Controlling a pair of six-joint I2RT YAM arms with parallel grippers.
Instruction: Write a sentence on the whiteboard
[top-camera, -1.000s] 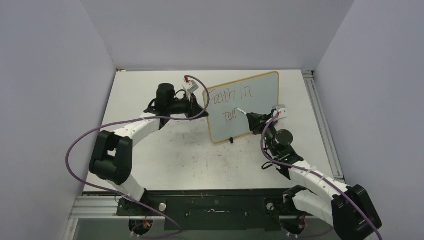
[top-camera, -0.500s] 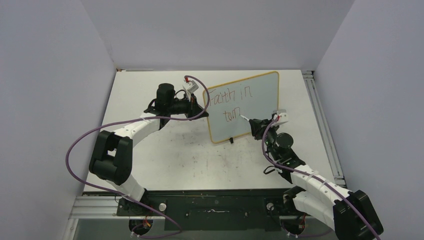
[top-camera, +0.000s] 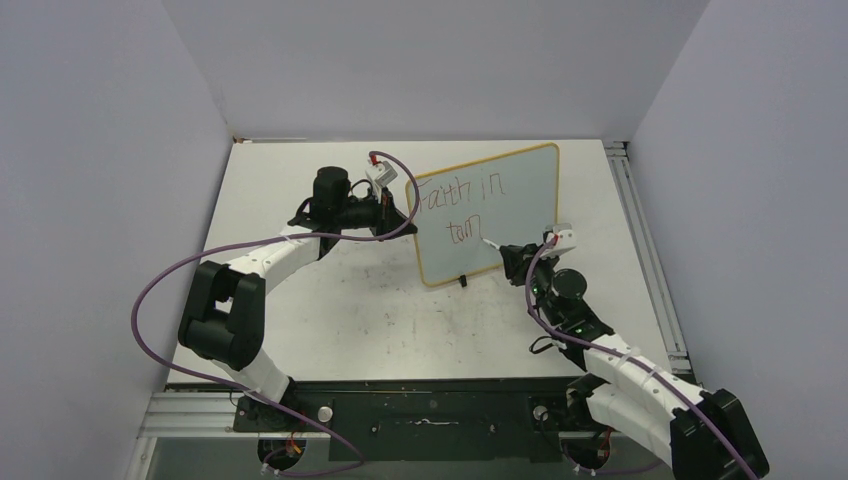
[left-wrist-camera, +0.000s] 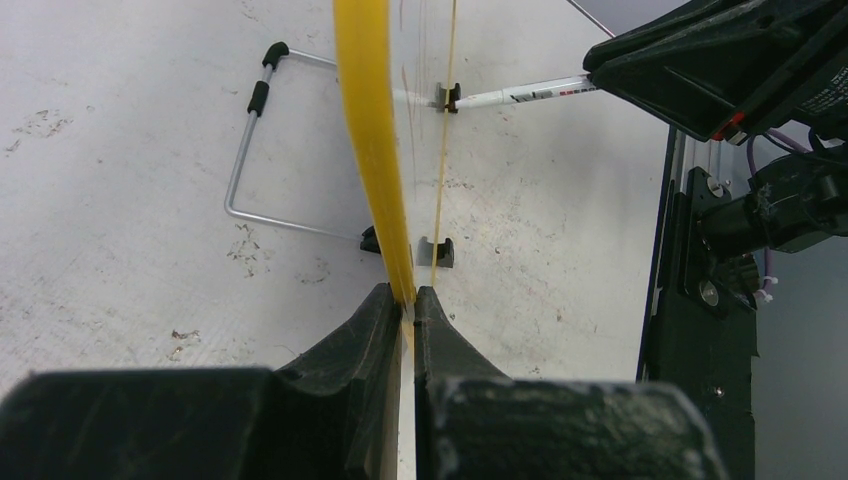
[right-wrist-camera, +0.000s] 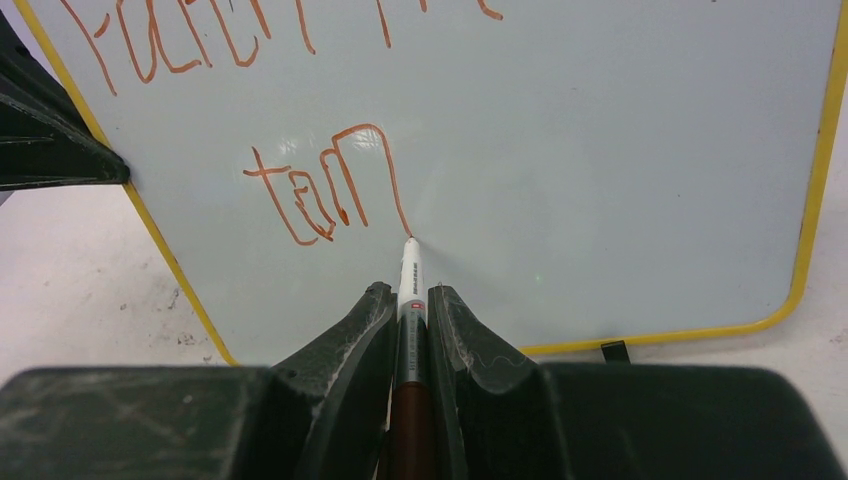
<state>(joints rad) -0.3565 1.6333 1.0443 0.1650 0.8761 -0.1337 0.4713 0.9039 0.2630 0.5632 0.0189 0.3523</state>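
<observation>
The whiteboard (top-camera: 520, 190) stands tilted on the table, its yellow frame (left-wrist-camera: 365, 120) seen edge-on in the left wrist view. My left gripper (top-camera: 408, 215) (left-wrist-camera: 408, 295) is shut on the board's left edge. The sentence (top-camera: 460, 192) reads "Faith in" on the top line, with "tom" (right-wrist-camera: 320, 190) below it in reddish-brown. My right gripper (top-camera: 508, 252) (right-wrist-camera: 410, 292) is shut on a white marker (right-wrist-camera: 411, 270) with a dark brown barrel. Its tip touches the board at the bottom of the last stroke of the "m".
A bent wire stand (left-wrist-camera: 245, 150) lies on the table behind the board. Small black feet (top-camera: 462, 280) hold up the board's lower edge. A metal rail (top-camera: 640, 250) runs along the table's right side. Purple cables (top-camera: 160, 280) loop off both arms.
The right gripper has drawn the marker tip down and slightly right on the board, lengthening the last stroke of the second line. The left gripper and the board have not moved.
</observation>
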